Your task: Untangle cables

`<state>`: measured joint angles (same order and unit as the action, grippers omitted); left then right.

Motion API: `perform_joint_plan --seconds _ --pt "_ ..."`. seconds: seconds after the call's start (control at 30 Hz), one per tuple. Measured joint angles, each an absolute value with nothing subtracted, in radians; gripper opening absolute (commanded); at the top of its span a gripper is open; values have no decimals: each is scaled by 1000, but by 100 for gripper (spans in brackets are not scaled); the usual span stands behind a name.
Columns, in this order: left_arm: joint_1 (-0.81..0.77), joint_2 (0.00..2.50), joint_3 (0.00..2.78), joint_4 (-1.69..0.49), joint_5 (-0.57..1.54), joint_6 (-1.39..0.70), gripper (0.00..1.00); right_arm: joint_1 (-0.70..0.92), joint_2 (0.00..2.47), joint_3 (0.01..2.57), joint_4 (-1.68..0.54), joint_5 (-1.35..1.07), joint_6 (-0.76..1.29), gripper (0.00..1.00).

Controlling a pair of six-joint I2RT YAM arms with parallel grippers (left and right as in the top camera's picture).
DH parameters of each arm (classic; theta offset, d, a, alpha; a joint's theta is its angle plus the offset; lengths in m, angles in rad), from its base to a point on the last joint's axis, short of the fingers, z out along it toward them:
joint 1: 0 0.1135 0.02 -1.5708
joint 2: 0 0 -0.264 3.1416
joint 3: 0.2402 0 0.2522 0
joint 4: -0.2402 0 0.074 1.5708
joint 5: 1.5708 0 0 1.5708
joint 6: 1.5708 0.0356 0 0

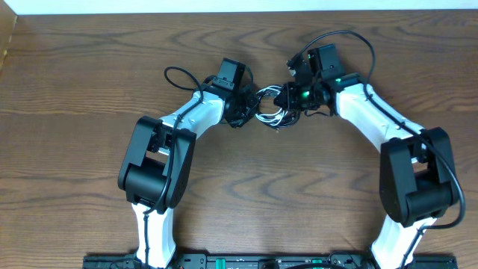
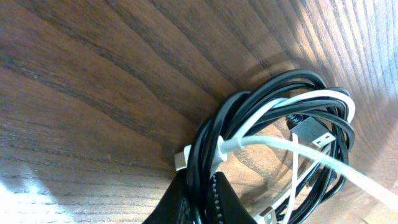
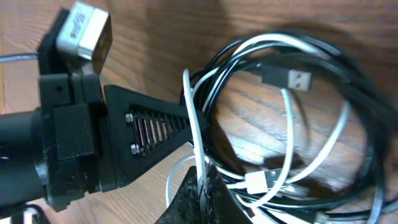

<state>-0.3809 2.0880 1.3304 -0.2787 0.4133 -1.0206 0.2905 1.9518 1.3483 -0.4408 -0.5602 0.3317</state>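
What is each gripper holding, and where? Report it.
Left gripper pinches the black cable by its bunched loops at the coil's edge; right gripper pinches the white cable by one strand, away from its plugs.

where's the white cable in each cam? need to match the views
Overhead: thin white cable sits just above centre, in the tangle between the two arm tips.
Left wrist: right half, arcing across the top of the coil.
Right wrist: centre, a strand running down to the bottom edge, with more loops to the right.
Shared landmark: the coiled black cable, wound together with it.
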Motion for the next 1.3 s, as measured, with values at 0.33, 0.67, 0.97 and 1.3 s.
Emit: perform_joint_plan --seconds 0.33,0.67,0.97,1.3 --pt "-381 2088 1333 -284 413 -1021 7 39 1679 1362 -410 -689 334 1" --pt "-381 2088 1333 -283 414 -941 7 -105 1563 1385 -545 -731 344 1" --pt "-381 2083 1332 -226 456 -778 8 -102 1565 1385 -654 -627 306 18" --pt "-381 1856 1328 -208 525 -721 7 6 1565 1385 -646 -604 216 51"
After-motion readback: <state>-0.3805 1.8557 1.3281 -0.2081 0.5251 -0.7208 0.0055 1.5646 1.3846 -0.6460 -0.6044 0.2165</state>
